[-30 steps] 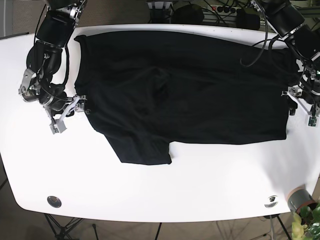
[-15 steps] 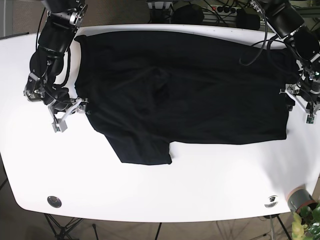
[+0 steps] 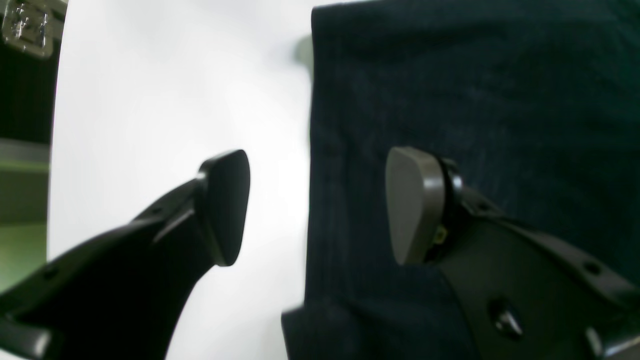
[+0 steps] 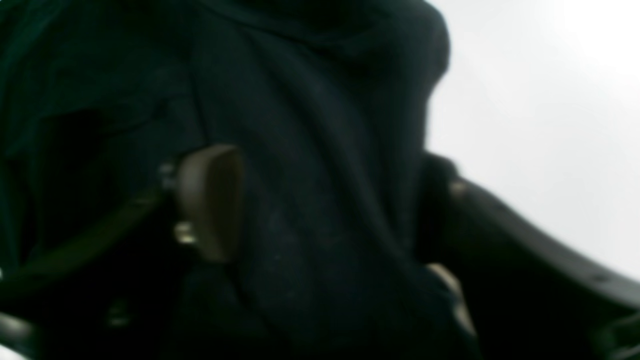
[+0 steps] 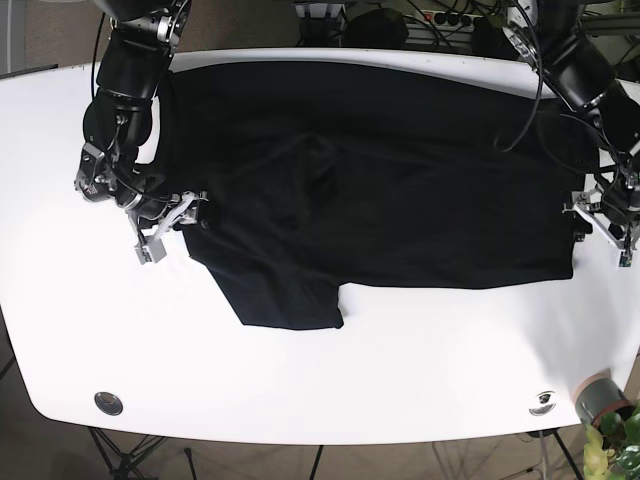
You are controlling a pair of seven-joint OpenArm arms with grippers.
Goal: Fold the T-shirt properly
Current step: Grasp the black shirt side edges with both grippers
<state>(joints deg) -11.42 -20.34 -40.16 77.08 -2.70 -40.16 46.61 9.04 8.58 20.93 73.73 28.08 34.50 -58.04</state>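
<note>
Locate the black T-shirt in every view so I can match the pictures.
Base: black T-shirt spread across the table's upper middle.
Left wrist: fills the right half, its straight edge running between the open pincer's fingers.
Right wrist: fills the left and centre, fabric between the fingers.
Shared landmark: white table.

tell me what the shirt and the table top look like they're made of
T-shirt: soft knit fabric, probably cotton, matte black; it lies in limp wrinkles, and the left wrist view shows a fine ribbed weave.
Table: smooth hard white top, maybe laminate or painted board; it has a faint sheen and no grain.
</note>
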